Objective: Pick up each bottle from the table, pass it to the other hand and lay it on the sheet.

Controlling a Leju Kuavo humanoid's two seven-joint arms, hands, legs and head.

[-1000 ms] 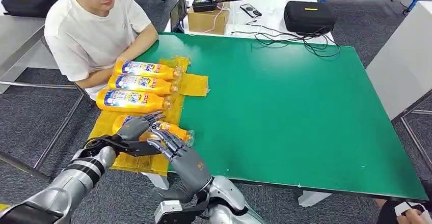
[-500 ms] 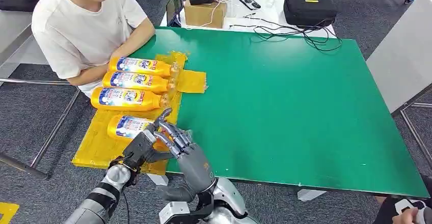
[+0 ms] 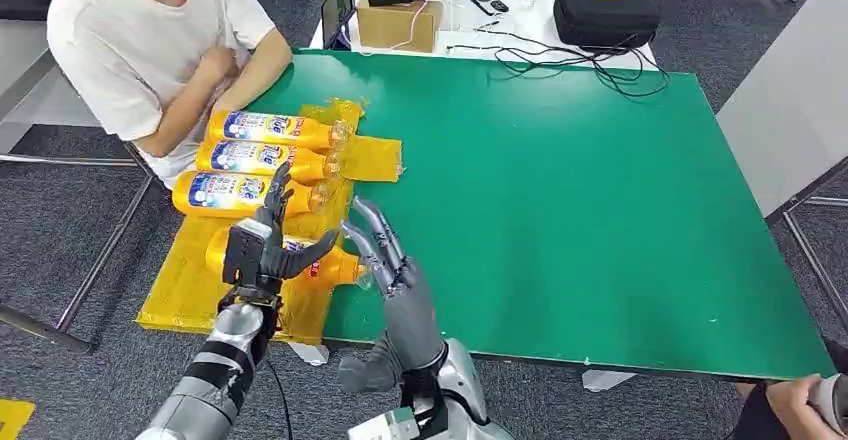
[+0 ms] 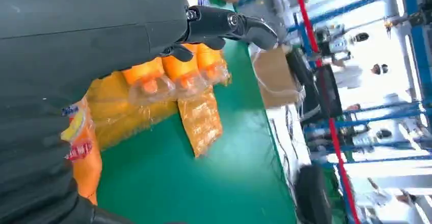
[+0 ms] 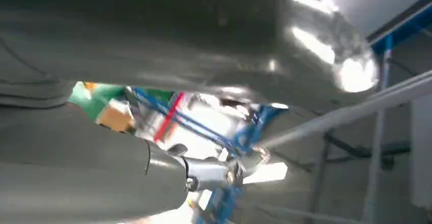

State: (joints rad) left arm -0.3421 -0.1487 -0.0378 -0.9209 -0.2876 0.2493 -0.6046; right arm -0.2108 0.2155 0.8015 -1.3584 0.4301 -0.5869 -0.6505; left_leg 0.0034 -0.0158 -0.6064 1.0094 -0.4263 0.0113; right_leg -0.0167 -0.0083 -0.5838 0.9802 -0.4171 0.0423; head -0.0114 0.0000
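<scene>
Four orange plastic bottles lie on their sides on the sheet (image 3: 195,285), a crinkly, glossy yellow film spread over the left end of the green table (image 3: 560,190). The table top is glossy and flat.

Far three bottles are in a tight row, side by side, caps pointing toward the table middle: far bottle (image 3: 270,128), second bottle (image 3: 262,159), third bottle (image 3: 235,192). All have blue-and-white printed labels and clear plastic wrap bunched over the caps. Near bottle (image 3: 322,263) lies apart from that row, closer to the robot, partly hidden behind the left hand.

A small loose flap of the same yellow film (image 3: 375,158) sticks out onto the green surface beside the caps.

Left hand (image 3: 262,242) is raised above the near bottle, fingers spread apart and pointing up, holding nothing. Right hand (image 3: 388,265) is upright at the sheet's edge, just right of the near bottle's cap end, fingers extended and apart, nothing in it.

A person (image 3: 150,45) in a white T-shirt sits at the table's far-left corner, forearm resting by the far bottle.

White table behind: cardboard box (image 3: 400,22), black zip case (image 3: 606,12), tangled black cables (image 3: 560,65).
</scene>
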